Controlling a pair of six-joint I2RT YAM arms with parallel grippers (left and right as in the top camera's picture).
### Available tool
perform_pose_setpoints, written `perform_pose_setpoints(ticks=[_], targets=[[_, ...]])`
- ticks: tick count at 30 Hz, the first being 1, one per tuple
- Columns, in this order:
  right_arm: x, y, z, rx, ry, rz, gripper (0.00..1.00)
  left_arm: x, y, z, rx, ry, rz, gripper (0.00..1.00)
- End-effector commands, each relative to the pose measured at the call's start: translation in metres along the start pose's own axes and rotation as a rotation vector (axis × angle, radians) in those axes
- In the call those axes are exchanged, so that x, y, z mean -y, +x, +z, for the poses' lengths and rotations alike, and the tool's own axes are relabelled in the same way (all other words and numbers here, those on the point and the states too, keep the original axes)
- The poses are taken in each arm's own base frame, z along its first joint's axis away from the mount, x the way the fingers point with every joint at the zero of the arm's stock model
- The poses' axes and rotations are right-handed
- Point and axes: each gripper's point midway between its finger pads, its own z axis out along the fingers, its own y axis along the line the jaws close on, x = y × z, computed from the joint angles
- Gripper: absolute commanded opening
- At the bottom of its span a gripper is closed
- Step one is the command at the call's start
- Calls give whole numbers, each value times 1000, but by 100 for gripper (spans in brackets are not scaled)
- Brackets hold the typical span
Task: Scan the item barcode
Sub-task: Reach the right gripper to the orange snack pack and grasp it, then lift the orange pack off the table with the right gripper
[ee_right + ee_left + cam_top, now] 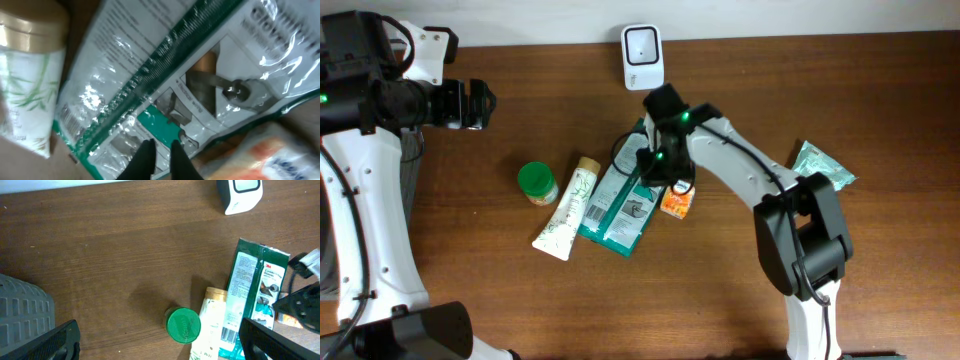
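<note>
The item under my right gripper (655,165) is a green-and-white glove packet (620,205), lying flat mid-table with its printed back up. In the right wrist view the two black fingers (145,160) stand almost together, their tips (161,145) just above the packet (165,75) with nothing pinched between them. A barcode on the packet (255,285) shows at its lower end in the left wrist view. The white scanner (642,55) stands at the table's far edge, also seen from the left wrist (240,195). My left gripper (480,105) hovers wide open (160,345) at the far left, holding nothing.
A white tube with a gold cap (565,210) lies against the packet's left side, and a green-lidded jar (536,182) stands left of that. An orange packet (676,203) lies beside the packet's right edge. A pale green pouch (820,165) lies at the right.
</note>
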Motion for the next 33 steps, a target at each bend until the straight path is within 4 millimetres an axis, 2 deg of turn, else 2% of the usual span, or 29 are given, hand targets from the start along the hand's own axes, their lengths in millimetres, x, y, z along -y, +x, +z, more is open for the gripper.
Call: perform_pose_setpoints(ticks=[1,4,7,8,9,11,14,18,19,20,21,23,24,26,27,30,31,33], targets=[[17,17,14,-23,82,152,8,4,-4,-6,20,10,18,99],[32,35,16,-88,123,185,7,4,-4,-6,20,10,18,99],[57,45,5,-142,168,243,7,4,-4,-6,20,11,18,99],[69,48,1,-152,204,264,7,4,-4,-6,20,10,18,99],[93,52,-8,-163,283,299,6,4,-4,-6,20,11,18,99],[124,53,-20,-168,360,327,6,4,-4,-6,20,11,18,99],[156,49,-33,-180,343,290,6,4,-4,-6,20,10,18,99],[204,35,-48,-109,396,345,6,4,-4,-6,20,11,18,99],[217,22,-51,-59,394,318,6,4,-4,-6,20,11,18,99],[223,13,-52,-23,387,306,7,4,-4,-6,20,11,18,99],[226,3,-53,18,368,306,6,4,-4,-6,20,11,18,99],[217,-17,-50,87,278,287,7,4,-4,-6,20,11,18,99],[198,-35,-47,141,165,218,7,4,-4,-6,20,11,18,99],[172,-59,-47,220,36,140,9,4,-4,-6,20,11,18,99],[160,-63,-46,233,-8,102,11,4,-4,-6,20,11,18,99],[149,-62,-43,225,-20,49,12,4,-4,-6,20,11,18,99],[150,-64,-47,231,-20,53,12,4,-4,-6,20,11,18,99],[157,-71,-72,251,-18,71,18,4,-4,-6,20,11,18,99]])
